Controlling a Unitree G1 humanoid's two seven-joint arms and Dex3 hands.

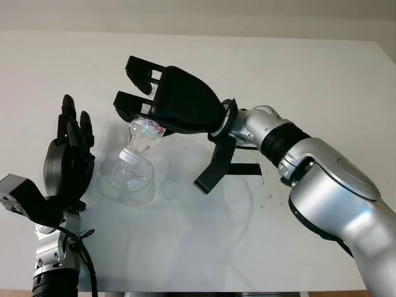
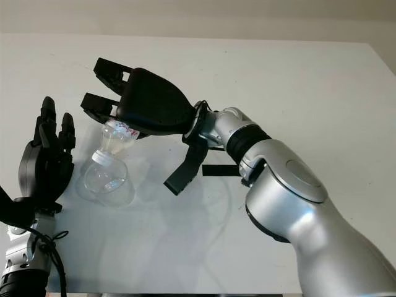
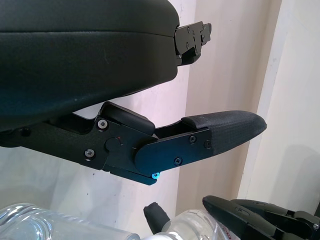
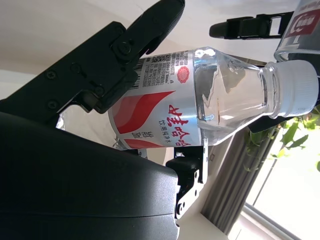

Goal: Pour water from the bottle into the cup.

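One right hand (image 1: 139, 93) around tilted bottle (image 4: 200, 102)

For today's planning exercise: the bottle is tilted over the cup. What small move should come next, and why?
Probably hold the tilt steady over the clear plastic cup. The right hand grips the clear, red-labelled plastic bottle, its white neck already down at the cup's rim. The left hand is open beside the cup.

Colours and patterns
Bottle (image 4: 200, 110): clear, white cap, red-and-white label between black fingers (image 4: 150, 25); cup (image 1: 133, 179): clear; table (image 1: 309, 80): white.
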